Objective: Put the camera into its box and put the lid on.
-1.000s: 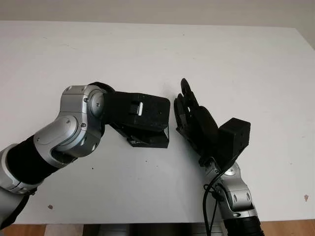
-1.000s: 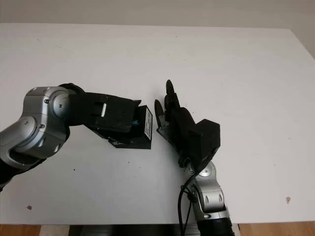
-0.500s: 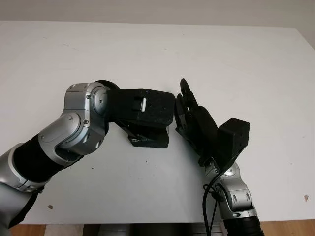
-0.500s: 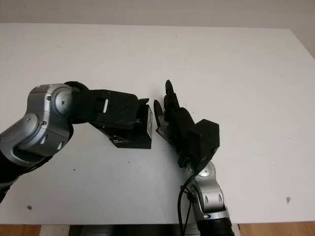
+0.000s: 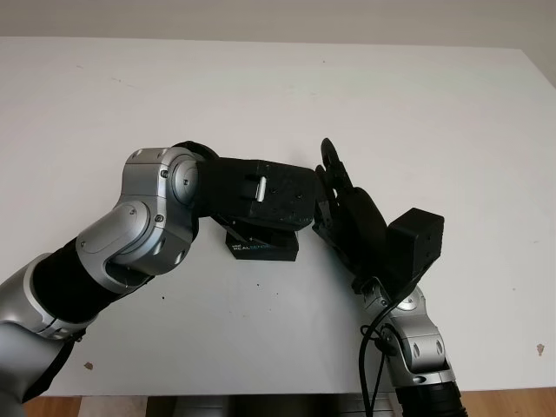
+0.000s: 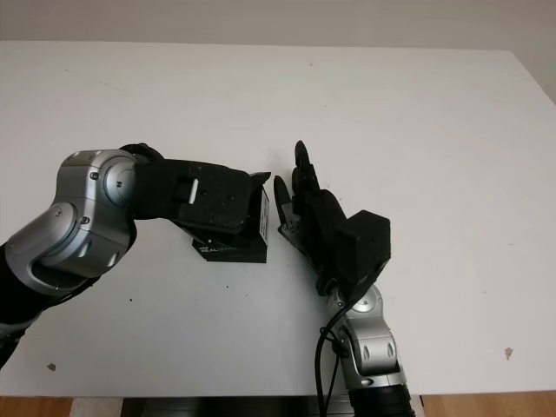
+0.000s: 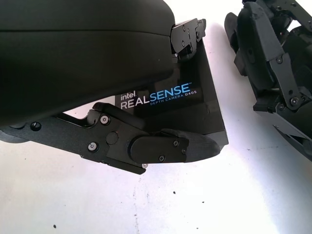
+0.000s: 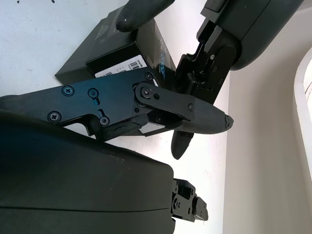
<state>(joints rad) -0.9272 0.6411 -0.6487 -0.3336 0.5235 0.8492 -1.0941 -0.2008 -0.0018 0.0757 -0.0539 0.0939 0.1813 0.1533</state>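
A black box [image 5: 261, 248] lettered "RealSense" [image 7: 156, 95] lies on the white table [image 5: 452, 113], near its middle. My left hand [image 5: 265, 195] reaches over the box from the left. One finger [image 7: 170, 146] lies along the box's front side and another finger [image 7: 187, 34] hooks over its far edge, and the hand is open over the box. The hand's shell hides part of the box's top and whatever is inside. My right hand [image 5: 343, 208] stands open just right of the box's end [image 6: 263, 217], fingers pointing away from me, close to the left hand's shell.
The table's front edge [image 5: 261, 395] runs close below both forearms. A black cable [image 5: 369, 356] hangs along the right forearm. Bare white tabletop stretches behind and to both sides of the hands.
My left hand has slid rightward over the box, closing the gap to the right hand. The box has settled a little and the right hand has barely moved.
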